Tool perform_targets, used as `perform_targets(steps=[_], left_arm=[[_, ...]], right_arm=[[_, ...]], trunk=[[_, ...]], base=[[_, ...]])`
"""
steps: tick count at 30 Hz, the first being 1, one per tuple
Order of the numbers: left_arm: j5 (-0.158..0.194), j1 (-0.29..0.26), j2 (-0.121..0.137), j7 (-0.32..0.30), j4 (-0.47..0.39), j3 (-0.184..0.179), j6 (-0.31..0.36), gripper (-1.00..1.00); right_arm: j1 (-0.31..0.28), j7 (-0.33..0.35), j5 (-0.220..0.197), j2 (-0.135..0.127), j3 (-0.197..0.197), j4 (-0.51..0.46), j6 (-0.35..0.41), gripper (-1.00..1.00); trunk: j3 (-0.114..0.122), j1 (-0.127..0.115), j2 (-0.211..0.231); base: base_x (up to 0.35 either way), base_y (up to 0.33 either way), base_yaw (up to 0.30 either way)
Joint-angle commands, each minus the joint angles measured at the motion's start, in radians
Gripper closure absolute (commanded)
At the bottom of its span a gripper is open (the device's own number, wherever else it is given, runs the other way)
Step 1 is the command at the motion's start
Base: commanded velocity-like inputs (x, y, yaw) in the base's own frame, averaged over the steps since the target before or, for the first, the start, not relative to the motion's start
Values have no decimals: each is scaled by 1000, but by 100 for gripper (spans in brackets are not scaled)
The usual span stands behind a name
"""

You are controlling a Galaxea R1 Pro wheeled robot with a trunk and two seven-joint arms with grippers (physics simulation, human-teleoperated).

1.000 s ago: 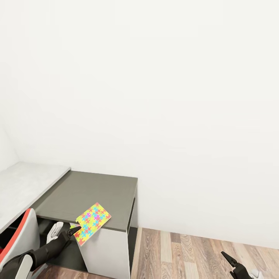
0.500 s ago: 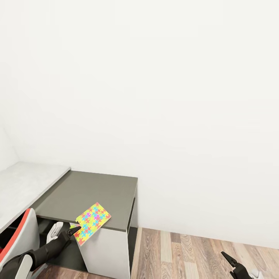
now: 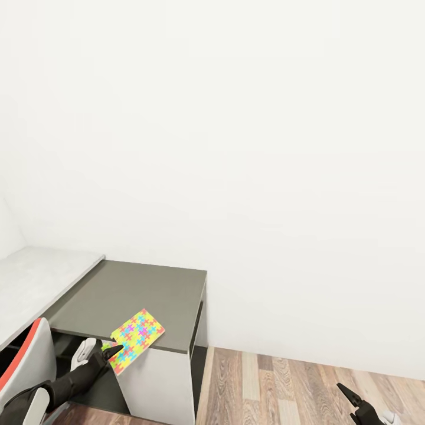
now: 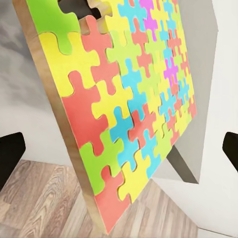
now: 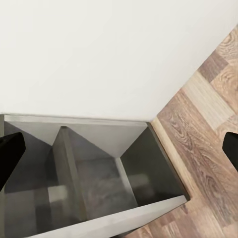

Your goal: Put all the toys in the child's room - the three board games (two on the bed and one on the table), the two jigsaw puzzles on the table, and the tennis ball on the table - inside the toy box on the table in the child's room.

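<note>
Left jaws (image 3: 112, 352) spread near jigsaw puzzle (image 3: 134, 337) edge; right jaws (image 3: 354, 401) spread.

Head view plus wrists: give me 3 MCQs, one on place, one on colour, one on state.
1. The jigsaw puzzle is over:
A. the bed
B. the dark grey cabinet top's front edge
C. the floor by the wall

2. The floor is:
A. wood plank
B. grey carpet
C. white tile

3. The left gripper is:
A. open, empty
B. shut on the jigsaw puzzle
C. shut on a ball

B: the puzzle overlaps that edge.
A: brown planks show.
A: its fingertips are wide apart, holding nothing.
</note>
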Motion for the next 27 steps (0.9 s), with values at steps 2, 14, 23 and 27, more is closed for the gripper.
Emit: perform_targets(steps=[2, 14, 23, 27], left_arm=[[2, -1, 0, -2, 0, 3, 6, -100], [1, -1, 0, -2, 0, 3, 7, -100], [2, -1, 0, -4, 0, 3, 7, -100], [2, -1, 0, -4, 0, 3, 7, -100]], right_arm=[[-1, 2, -7, 0, -3, 1, 9, -100], [-1, 2, -7, 0, -2, 1, 9, -100], [-1, 0, -7, 0, -3, 1, 9, -100], [-1, -2, -7, 0, -3, 1, 9, -100]], trunk=[[-1, 0, -1], [-1, 0, -1], [-1, 0, -1], [-1, 0, -1]], base=[[1, -5, 0], [68, -24, 0], [82, -37, 0], [7, -3, 0]])
